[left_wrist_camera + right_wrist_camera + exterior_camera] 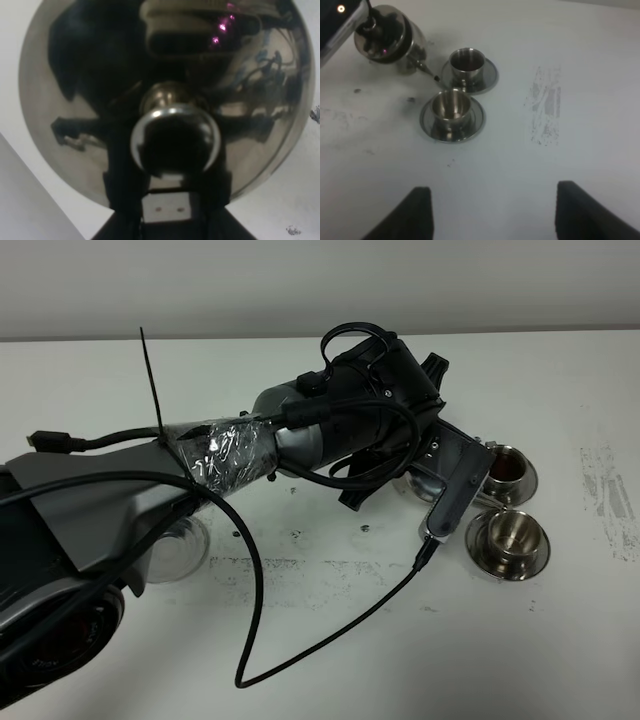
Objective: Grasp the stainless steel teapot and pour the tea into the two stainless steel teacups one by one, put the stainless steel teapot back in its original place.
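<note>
The stainless steel teapot (165, 90) fills the left wrist view, its domed lid and knob (175, 145) right in front of my left gripper (167, 207), which is shut on its handle. In the right wrist view the teapot (390, 40) has its thin spout (427, 71) pointing at the gap between the two stainless steel teacups. The far teacup (466, 61) (508, 470) holds dark reddish tea. Only bare steel shows inside the near teacup (451, 106) (510, 538). Each stands on a saucer. In the exterior high view my left arm (380, 400) hides the teapot. My right gripper (492, 215) hangs open, well short of the cups.
A clear round glass-like object (180, 550) sits under my left arm at the left. A black cable (300, 640) loops over the white table (560, 660). Grey scuff marks (608, 500) lie to the right of the cups.
</note>
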You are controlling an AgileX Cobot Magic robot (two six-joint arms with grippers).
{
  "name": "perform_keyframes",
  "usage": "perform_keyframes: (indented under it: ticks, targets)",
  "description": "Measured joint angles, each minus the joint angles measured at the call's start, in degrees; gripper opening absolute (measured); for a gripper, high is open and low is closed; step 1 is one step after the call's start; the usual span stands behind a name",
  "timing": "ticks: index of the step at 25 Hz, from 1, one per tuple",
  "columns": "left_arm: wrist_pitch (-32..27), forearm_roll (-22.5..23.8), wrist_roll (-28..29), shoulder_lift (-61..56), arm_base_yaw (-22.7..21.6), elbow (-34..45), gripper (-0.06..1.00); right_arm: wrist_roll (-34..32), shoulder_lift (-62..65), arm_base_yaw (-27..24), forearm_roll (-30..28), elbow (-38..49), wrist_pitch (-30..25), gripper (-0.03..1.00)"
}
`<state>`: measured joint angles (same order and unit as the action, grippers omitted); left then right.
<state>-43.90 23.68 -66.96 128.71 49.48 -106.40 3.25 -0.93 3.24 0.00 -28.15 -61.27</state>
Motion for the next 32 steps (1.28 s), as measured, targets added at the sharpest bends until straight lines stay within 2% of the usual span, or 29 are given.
perform_keyframes:
  ticks: [25, 32]
  targets:
    - [3.6, 5.8, -0.2, 0.0, 1.3, 0.0, 0.19, 0.0, 0.0, 0.0, 0.0, 0.0, 0.0, 0.51]
    - [3.9, 5.9, -4.2, 0.0, 1.7, 0.0, 0.19, 0.0, 0.0, 0.0, 0.0, 0.0, 0.0, 0.51]
